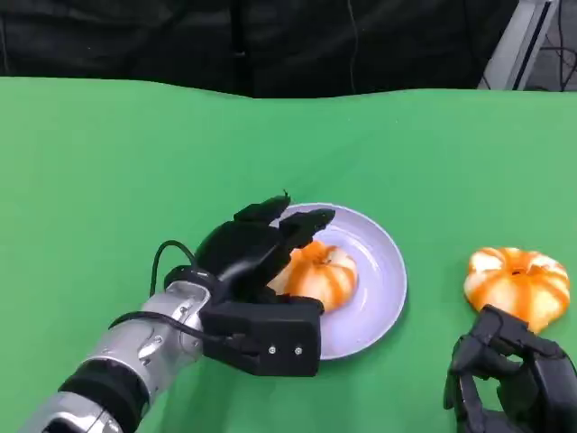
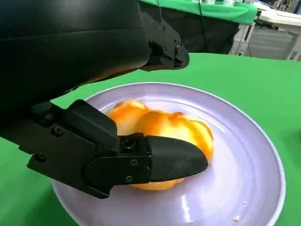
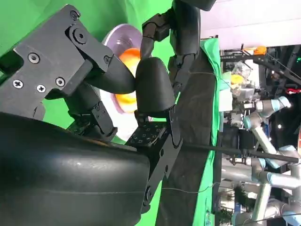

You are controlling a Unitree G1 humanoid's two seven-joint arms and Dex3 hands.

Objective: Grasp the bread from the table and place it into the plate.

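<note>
An orange-and-white glazed bread lies on the lavender plate in the middle of the table. My left hand hovers over the bread's left side with its fingers spread. In the left wrist view the thumb lies against the bread, while the other fingers stay well above it over the plate. A second, similar bread sits on the green cloth to the right. My right hand is just in front of it, holding nothing. Its fingers are closed together, with the plate beyond.
The green tablecloth stretches wide to the left and back, ending at a far edge against a dark curtain. A metal frame stands at the back right.
</note>
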